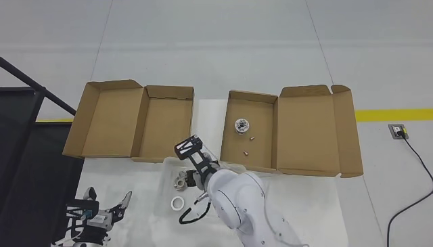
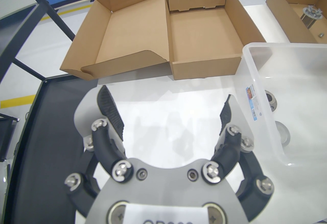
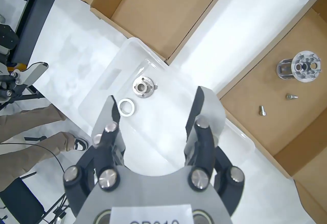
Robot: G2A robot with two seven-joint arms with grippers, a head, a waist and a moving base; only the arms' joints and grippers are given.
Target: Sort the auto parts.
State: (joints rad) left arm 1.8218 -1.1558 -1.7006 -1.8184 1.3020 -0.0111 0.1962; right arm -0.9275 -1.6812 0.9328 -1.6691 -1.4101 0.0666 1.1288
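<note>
Beneath right claw point(image 3: 157, 97), bin point(image 3: 102, 82) with flange point(image 3: 143, 87), ring point(image 3: 127, 107)

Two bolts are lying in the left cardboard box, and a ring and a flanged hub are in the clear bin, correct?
Not the left one: the right wrist view shows the bolts in the right cardboard box, near the spool-shaped part. The ring and flanged hub are in the clear bin.
</note>
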